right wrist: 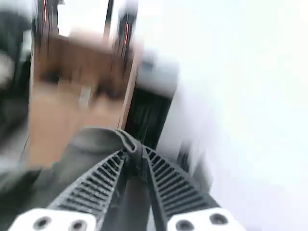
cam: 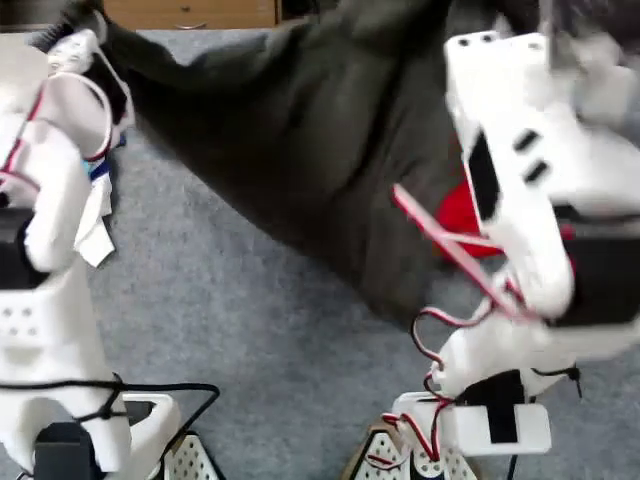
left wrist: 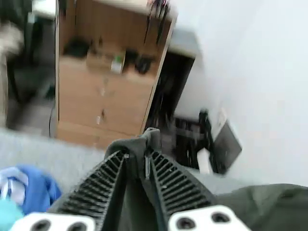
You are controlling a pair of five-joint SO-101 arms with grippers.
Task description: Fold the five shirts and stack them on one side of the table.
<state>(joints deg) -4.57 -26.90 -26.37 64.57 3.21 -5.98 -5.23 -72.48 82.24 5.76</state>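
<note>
A dark olive shirt (cam: 300, 130) hangs stretched above the grey table, held up by both arms. My left gripper (left wrist: 138, 161) is shut on a pinched corner of the olive shirt (left wrist: 139, 144); in the high view it sits at the far left (cam: 75, 40). Raised high, my right gripper (right wrist: 135, 159) is shut on another edge of the same shirt (right wrist: 103, 139). A red shirt (cam: 462, 215) peeks out under the right arm. Blue and white cloth (cam: 98, 200) lies beside the left arm, and the blue cloth (left wrist: 26, 185) shows below my left gripper.
The grey table surface (cam: 250, 340) lies open in front of the hanging shirt. Both arm bases (cam: 90, 440) stand at the near edge with cables. A wooden cabinet (left wrist: 103, 82) stands in the room behind.
</note>
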